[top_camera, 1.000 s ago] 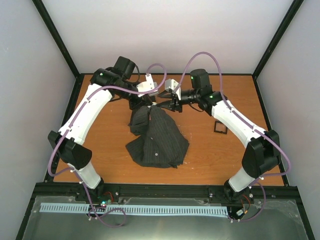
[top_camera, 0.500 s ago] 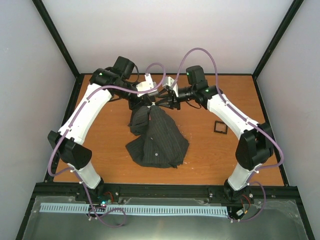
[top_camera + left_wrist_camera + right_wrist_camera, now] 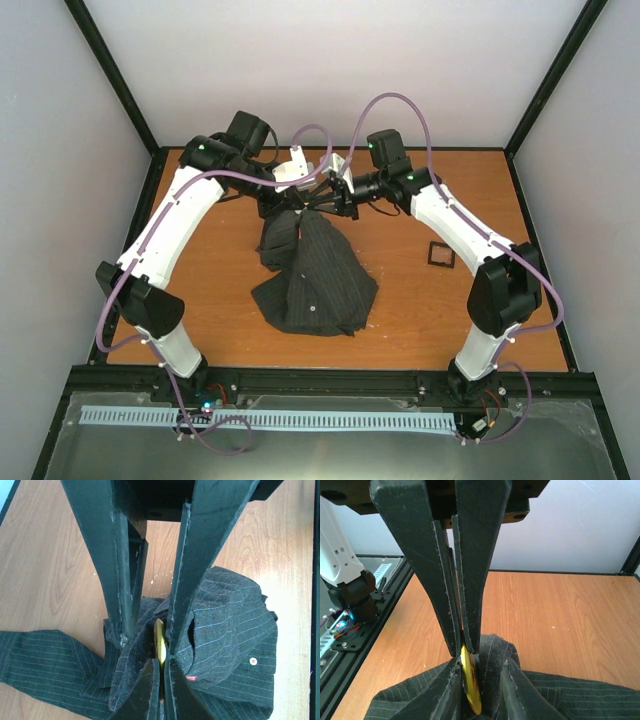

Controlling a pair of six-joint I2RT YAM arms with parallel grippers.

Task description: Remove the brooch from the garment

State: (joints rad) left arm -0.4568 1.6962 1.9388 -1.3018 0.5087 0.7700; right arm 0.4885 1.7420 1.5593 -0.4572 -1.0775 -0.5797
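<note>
Right end effector (image 3: pixel 464 651) on brooch (image 3: pixel 471 687)

I saw my two arms (image 3: pixel 175 215) had white shells (image 3: pixel 455 225) and black joints (image 3: pixel 505 300). Thin purple cables (image 3: pixel 393 97) looped over them. Small green lights (image 3: pixel 203 150) glowed. The long fingers (image 3: pixel 107 555) were black, scuffed.

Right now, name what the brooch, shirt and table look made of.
The brooch looks like metal, glossy gold, shining along its thin edge. The shirt is woven cloth, matte dark with pale pinstripes, folding softly. The table is wood-look, perhaps laminate: smooth orange grain.
</note>
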